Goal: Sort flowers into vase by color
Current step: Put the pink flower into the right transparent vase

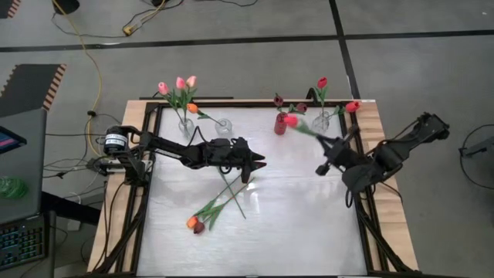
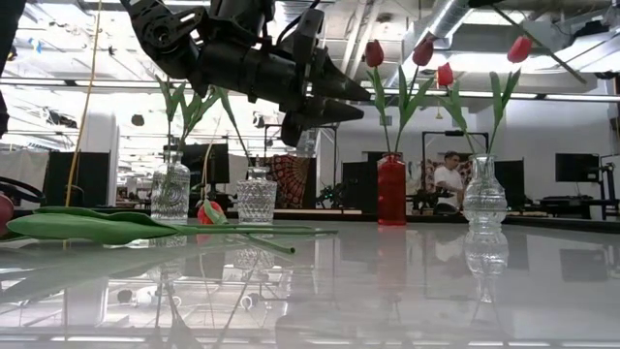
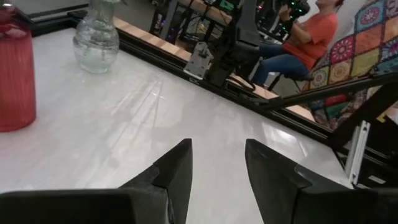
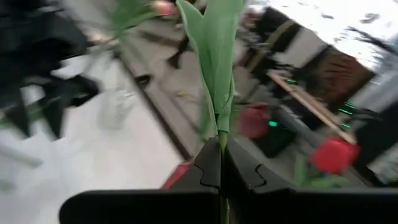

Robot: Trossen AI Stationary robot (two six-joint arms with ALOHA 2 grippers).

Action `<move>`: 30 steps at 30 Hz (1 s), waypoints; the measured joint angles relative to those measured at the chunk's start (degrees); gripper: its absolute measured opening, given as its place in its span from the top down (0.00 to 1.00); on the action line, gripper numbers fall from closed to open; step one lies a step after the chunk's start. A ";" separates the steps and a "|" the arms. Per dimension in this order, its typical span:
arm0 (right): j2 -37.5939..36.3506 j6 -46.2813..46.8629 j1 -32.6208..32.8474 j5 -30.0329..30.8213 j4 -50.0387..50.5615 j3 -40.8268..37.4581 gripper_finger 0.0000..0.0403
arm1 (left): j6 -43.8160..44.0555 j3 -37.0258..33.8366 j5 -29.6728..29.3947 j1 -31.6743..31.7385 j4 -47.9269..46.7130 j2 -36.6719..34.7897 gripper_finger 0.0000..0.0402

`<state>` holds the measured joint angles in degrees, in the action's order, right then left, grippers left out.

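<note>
My right gripper (image 1: 332, 147) is shut on a red tulip whose head (image 1: 289, 120) hangs above the table beside the red vase (image 1: 280, 123). The red vase holds dark maroon tulips. A clear vase (image 1: 321, 121) holds red tulips, a clear vase (image 1: 186, 127) holds pink ones, and a small clear vase (image 1: 223, 126) has an orange head (image 1: 192, 108) near it. Loose tulips (image 1: 210, 210) lie flat on the table. My left gripper (image 1: 259, 162) is open and empty above the table's middle, past these tulips' stems; its spread fingers show in the left wrist view (image 3: 217, 180). My right gripper pinches the tulip's thin green stem (image 4: 222, 144) between its two fingertips, just below a long leaf (image 4: 214, 62). The fingers come from the table's right side, slanting toward the far edge. The flower is lifted clear, its head pointing toward the red vase.
The vases stand in a row along the far edge, also seen in the low view (image 2: 391, 189). A black frame (image 1: 151, 154) rims the white tabletop. A large green leaf (image 2: 87, 225) lies flat in front of the low camera. A seated person (image 3: 298, 43) is beyond the table.
</note>
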<state>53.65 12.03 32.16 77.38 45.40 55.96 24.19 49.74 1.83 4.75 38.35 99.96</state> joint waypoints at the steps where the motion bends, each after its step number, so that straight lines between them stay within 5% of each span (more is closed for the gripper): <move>1: -0.18 1.58 0.19 2.02 1.29 0.00 0.93 | 0.00 0.00 -0.20 0.01 0.00 0.00 0.66; 8: -0.13 23.67 0.48 11.34 16.56 0.00 0.93 | -0.24 0.00 -1.29 0.02 -0.05 0.00 0.66; 14: -0.03 44.64 0.48 12.55 29.08 0.00 0.93 | -1.57 0.00 -3.42 0.00 -0.07 0.00 0.66; 30: 10.85 63.49 -0.52 12.60 28.99 0.00 0.93 | -3.77 0.00 -4.69 0.02 -0.05 0.00 0.66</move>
<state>64.50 75.52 31.64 89.98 74.39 55.96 20.42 49.74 -2.85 4.78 38.30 99.96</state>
